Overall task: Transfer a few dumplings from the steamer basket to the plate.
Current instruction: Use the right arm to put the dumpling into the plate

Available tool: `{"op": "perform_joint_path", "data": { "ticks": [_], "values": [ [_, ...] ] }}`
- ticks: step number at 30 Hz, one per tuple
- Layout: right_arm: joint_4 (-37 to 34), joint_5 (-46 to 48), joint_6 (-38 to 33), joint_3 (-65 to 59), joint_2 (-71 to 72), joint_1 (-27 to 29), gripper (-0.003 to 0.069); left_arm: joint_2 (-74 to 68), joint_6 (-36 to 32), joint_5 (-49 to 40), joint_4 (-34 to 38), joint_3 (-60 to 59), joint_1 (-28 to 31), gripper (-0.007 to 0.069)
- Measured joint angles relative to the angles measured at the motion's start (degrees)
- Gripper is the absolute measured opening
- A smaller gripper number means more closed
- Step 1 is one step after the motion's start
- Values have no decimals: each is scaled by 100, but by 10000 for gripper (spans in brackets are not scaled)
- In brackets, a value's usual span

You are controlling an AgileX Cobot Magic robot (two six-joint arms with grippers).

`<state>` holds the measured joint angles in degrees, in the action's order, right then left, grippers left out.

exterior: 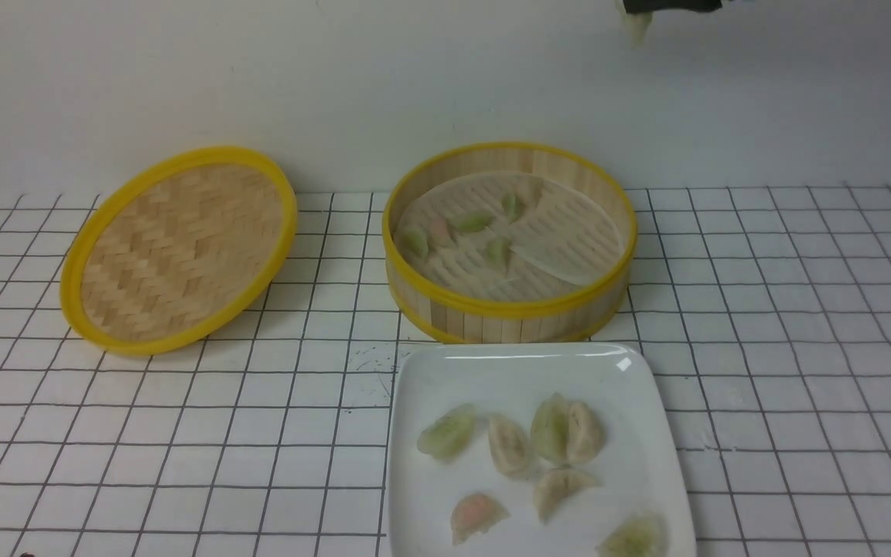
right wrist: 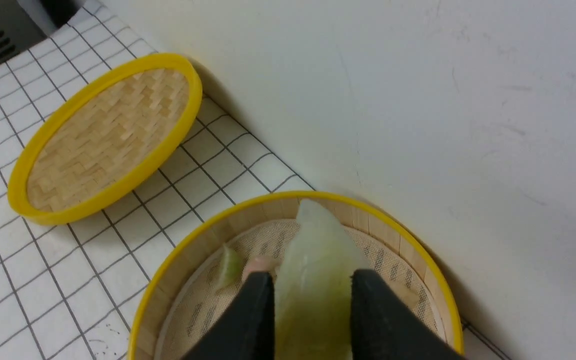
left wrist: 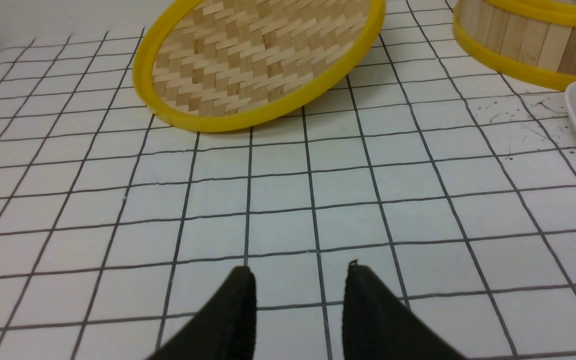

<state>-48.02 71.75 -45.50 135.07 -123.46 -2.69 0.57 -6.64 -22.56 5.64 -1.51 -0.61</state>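
A green dumpling (right wrist: 318,240) is being held pinched in the right hand (right wrist: 312,276) above the basket (exterior: 507,313), presumably bound for the plate (exterior: 492,371).

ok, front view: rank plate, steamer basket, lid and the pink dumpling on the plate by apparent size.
1. plate: widest, though nearest the camera and cropped, so unsure.
2-3. steamer basket and lid: look alike, no ranking.
4. pink dumpling: clearly smallest.
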Motion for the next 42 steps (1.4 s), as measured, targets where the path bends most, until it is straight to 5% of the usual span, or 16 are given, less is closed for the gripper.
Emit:
{"op": "perform_joint_path", "data": {
  "ticks": [18,42],
  "values": [
    [444,40,964,-186,264,-149,181,0,0,0,0,0,0,225],
    [-373,14,59,-878,195,-174,181,0,0,0,0,0,0,225]
  ]
}}
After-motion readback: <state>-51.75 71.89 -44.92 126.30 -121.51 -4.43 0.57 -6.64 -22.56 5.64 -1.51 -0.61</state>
